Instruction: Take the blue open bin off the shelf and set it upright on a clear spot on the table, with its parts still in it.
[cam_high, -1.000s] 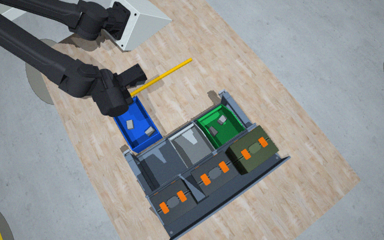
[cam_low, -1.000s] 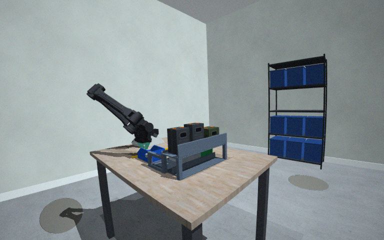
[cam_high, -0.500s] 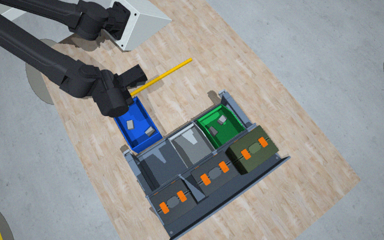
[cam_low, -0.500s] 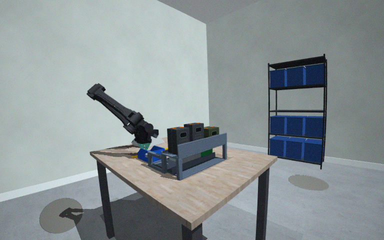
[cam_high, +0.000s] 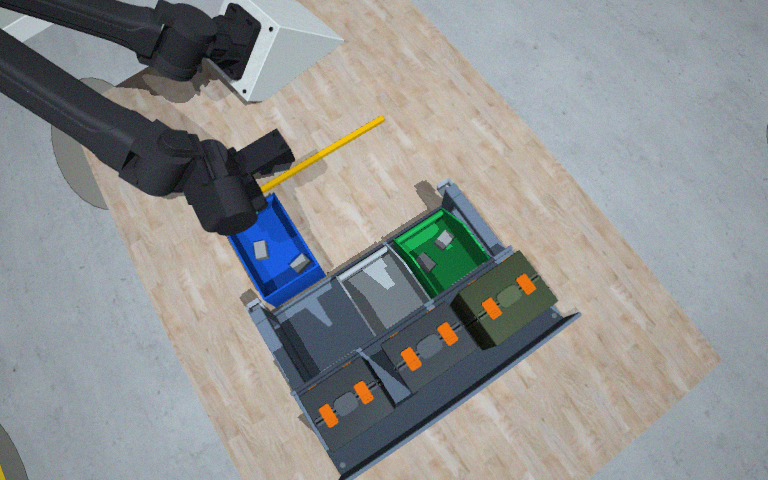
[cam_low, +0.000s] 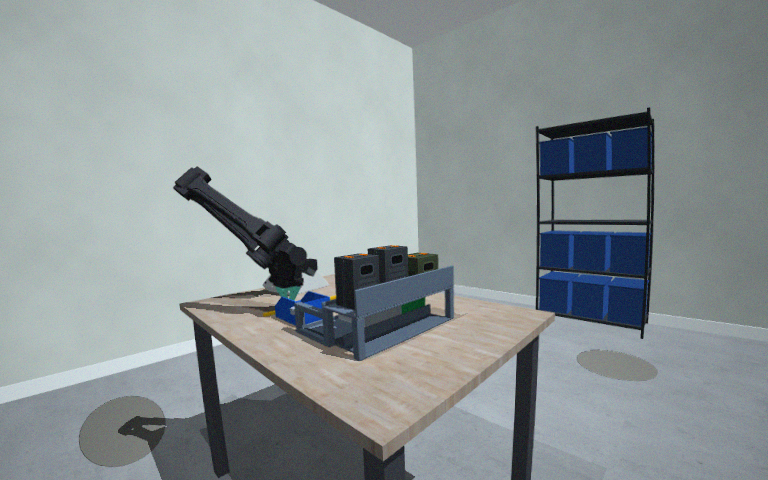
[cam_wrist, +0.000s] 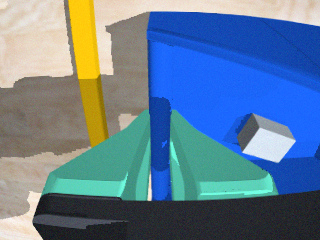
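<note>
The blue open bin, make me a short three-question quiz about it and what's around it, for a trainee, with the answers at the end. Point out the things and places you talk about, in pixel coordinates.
1. True or false: the hand (cam_wrist: 160, 120) is shut on a wall of the blue open bin (cam_high: 288, 251) (cam_wrist: 210, 80).
2. Multiple choice: how many grey parts show inside the blue open bin in the top view? A) none B) two C) five
3. Fill in the blank: on the shelf (cam_high: 464, 212) (cam_low: 404, 291), the bin holding parts is coloured ____.

Key: 1. true; 2. B; 3. green

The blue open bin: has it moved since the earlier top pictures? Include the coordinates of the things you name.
No. The blue open bin (cam_high: 288, 240) (cam_low: 288, 310) (cam_wrist: 200, 85) shows no visible shift against the shelf (cam_high: 453, 427) (cam_low: 404, 291) in the top view.
</note>
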